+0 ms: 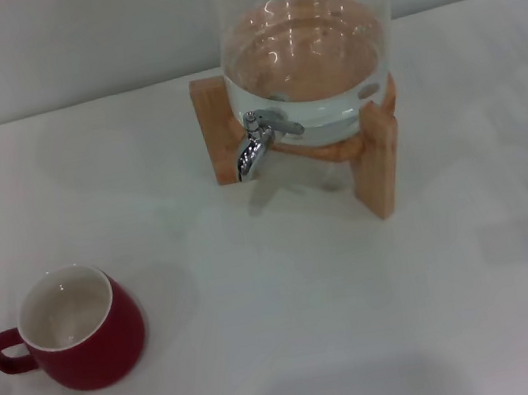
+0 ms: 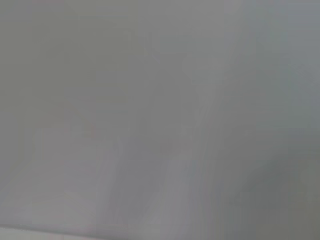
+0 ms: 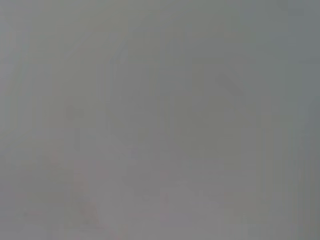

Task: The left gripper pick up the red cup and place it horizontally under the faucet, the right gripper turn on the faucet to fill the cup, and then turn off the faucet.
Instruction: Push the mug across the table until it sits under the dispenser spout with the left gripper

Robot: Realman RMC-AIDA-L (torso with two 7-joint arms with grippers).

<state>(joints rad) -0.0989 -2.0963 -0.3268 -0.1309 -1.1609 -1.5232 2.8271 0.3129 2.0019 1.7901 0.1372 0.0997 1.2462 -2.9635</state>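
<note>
The red cup (image 1: pixel 79 335) stands upright on the white table at the front left, its cream inside showing and its loop handle pointing left. The chrome faucet (image 1: pixel 260 140) sticks out of the front of the clear glass dispenser jar (image 1: pixel 307 58), its spout turned down over the bare table. The cup is well to the left and in front of the faucet. Neither gripper shows in the head view. Both wrist views show only a plain grey surface.
The jar rests on a wooden stand (image 1: pixel 376 153) at the back centre and holds water in its lower part. The white table (image 1: pixel 366 322) spreads in front; a pale wall runs behind.
</note>
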